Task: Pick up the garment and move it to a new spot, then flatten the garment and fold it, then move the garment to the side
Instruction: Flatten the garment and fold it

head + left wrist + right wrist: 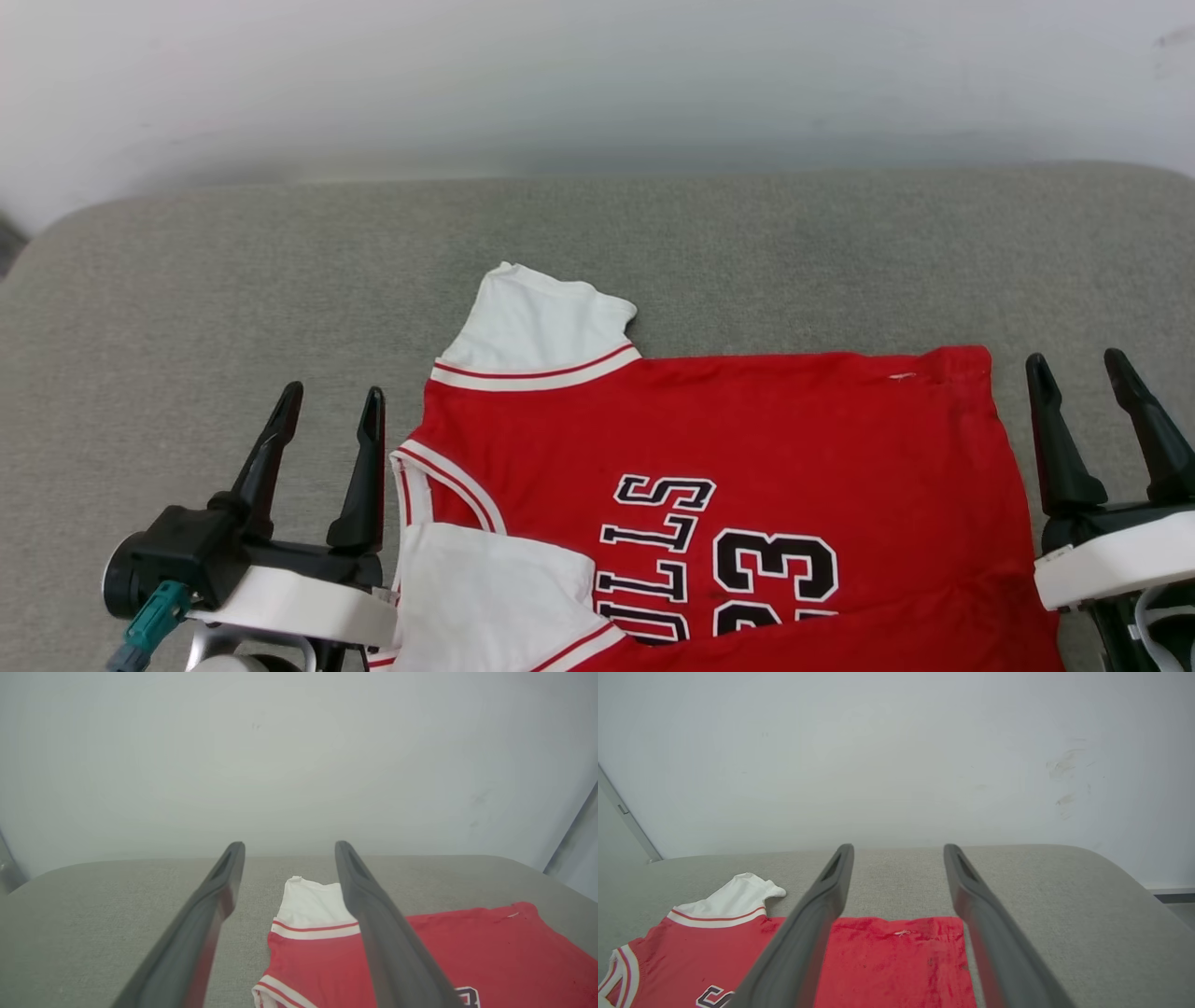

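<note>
One garment, left gripper, right gripper, seemingly untouched

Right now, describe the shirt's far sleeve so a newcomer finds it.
On the grey cushion lies a red shirt, collar toward the left gripper. The sleeve juts from its far edge onto bare cushion, white with a red stripe; the other sleeve lies folded over the red front.
</note>
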Robot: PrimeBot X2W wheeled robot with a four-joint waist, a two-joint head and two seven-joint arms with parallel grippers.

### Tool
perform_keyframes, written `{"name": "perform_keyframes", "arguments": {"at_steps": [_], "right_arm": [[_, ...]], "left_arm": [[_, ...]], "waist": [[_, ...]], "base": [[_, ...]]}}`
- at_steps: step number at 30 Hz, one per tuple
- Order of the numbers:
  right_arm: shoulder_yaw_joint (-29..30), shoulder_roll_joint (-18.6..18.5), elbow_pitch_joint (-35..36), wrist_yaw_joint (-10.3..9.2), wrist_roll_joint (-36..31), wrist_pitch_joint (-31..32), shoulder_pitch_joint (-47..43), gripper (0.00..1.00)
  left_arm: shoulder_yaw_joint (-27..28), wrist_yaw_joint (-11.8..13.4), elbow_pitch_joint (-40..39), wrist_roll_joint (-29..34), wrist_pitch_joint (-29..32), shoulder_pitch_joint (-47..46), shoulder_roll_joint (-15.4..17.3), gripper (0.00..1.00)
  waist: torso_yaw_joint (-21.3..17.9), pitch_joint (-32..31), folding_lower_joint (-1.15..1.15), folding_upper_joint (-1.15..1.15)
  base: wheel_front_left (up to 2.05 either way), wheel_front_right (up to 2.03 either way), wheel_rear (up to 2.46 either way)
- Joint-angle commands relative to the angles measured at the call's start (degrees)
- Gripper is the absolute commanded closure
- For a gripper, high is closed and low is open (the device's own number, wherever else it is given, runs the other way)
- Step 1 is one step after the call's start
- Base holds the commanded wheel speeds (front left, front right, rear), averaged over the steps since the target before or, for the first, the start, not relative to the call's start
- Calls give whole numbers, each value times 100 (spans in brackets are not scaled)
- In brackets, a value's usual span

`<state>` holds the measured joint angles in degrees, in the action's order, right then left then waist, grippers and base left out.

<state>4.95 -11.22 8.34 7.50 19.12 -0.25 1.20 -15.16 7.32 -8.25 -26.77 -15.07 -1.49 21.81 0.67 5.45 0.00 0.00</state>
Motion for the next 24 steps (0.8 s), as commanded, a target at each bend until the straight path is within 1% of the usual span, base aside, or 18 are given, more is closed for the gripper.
{"name": "perform_keyframes", "arguments": {"at_steps": [1, 5, 7, 11, 13, 17, 21, 24], "right_arm": [[-47, 2, -57, -2, -30, -101, 112, 0], [-140, 47, -44, -2, -89, -241, 263, 0], [-191, 73, -19, -2, -116, -271, 356, 0], [-251, 136, 29, -2, -171, -324, 537, 0], [-253, 190, 21, -2, -141, -340, 633, 0], [-299, 200, -63, -2, -144, -408, 791, 0], [-367, 294, -148, -2, -108, -542, 926, 0], [-434, 335, -218, -2, -97, -632, 985, 0]], "left_arm": [[36, -130, 68, 57, -11, -77, -56, 0], [14, -449, 327, -10, 39, -416, -44, 0], [-1, -601, 440, -55, 202, -728, 63, 0], [-104, -960, 698, -98, 836, -1518, 377, 0], [-121, -1143, 837, -172, 1247, -2012, 623, 0], [-216, -1379, 1263, -525, 2338, -3068, 1074, 0], [-458, -1447, 1656, -874, 3725, -3956, 1528, 0], [-553, -1461, 1844, -1218, 4802, -4455, 1693, 0]], "waist": [[-99, 135, 0, 0], [-277, 448, 0, 0], [-390, 622, 0, 0], [-621, 994, 0, 0], [-749, 1172, 0, 0], [-963, 1535, 0, 0], [-1188, 1830, 0, 0], [-1321, 2022, 0, 0]], "base": [[0, 0, 0], [0, 0, 0], [0, 0, 0], [0, 0, 0], [0, 0, 0], [0, 0, 0], [0, 0, 0], [0, 0, 0]]}}
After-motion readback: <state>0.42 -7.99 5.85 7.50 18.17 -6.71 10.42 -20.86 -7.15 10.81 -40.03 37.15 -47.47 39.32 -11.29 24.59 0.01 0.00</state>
